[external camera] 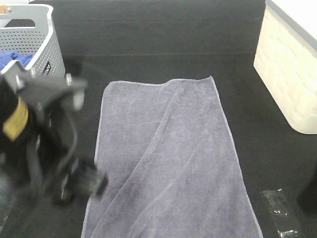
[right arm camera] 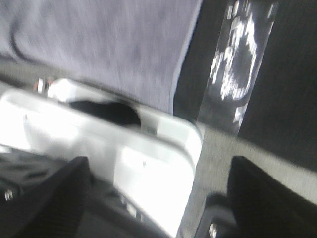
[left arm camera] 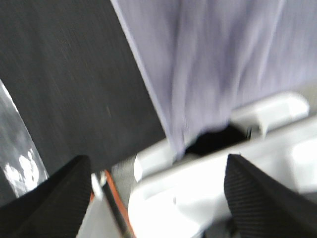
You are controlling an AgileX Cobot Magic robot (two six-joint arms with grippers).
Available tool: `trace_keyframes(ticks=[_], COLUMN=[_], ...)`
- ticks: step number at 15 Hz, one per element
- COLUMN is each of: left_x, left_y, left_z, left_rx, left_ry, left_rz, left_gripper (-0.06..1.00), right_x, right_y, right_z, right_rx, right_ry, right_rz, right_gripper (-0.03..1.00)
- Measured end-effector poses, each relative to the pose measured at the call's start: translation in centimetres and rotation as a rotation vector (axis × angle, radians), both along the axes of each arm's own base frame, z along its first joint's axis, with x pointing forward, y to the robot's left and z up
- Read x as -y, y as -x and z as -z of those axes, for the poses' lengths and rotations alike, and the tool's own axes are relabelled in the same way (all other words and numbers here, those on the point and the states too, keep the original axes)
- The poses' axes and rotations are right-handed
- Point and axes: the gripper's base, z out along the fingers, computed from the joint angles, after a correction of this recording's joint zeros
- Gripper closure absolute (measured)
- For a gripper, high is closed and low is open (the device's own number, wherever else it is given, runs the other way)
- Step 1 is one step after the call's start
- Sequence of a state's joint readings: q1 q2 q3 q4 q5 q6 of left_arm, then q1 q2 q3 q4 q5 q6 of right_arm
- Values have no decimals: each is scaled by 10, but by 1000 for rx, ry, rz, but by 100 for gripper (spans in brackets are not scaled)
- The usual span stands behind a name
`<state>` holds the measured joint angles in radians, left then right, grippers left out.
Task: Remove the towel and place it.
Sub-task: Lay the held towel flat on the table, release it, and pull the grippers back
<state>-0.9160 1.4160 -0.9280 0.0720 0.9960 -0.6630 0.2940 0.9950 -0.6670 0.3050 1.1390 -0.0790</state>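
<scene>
Left side: left arm point(external camera: 34, 129) blurred, just beside the towel's left hem. Left gripper point(left arm camera: 156, 166) spread wide, holding nothing. Likely risk here: snagging the hem with a finger or a cable and dragging the cloth askew. Grey basket point(external camera: 47, 44) with blue cloth point(external camera: 10, 59) behind the arm, apart from the towel.

Centre: towel point(external camera: 173, 163) lying spread on the black table point(external camera: 148, 29), held by neither gripper. Diagonal fold across it, from the far right corner toward the near left. Possible fault if pinched there: taking one layer only, or bunching. Near hem seemingly at the table's front edge in the wrist views; sliding off cannot be ruled out.

Right side: right gripper point(right arm camera: 161, 163) also wide apart and empty. Clear plastic sheet point(external camera: 280, 210) just beside the near right corner; possible to catch it together with the towel. Cream bin point(external camera: 287, 74) well apart.

Orientation: long axis running far to near, toward the robot. Short far hem pointing away, tilted slightly. Near end cut off by the frame.
</scene>
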Motion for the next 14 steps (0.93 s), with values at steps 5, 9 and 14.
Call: trace_keyframes(ticks=[5,9,14], left_x=[-24,-41,-30], left_y=[-72,-117,-194], left_z=[-23,-15,6], left_rx=[287,342,337], left_ry=[171,165,130], left_rz=[-92,-147,-139], left_gripper=[24,24,24], right_x=[-19,-37,-60], right_y=[-67,-131,-216], right_z=[-45,-57,-40], right_rx=[198,257,276], right_ry=[-44,-45,-25], right_rz=[-1,9,14], right_gripper=[34,37,37])
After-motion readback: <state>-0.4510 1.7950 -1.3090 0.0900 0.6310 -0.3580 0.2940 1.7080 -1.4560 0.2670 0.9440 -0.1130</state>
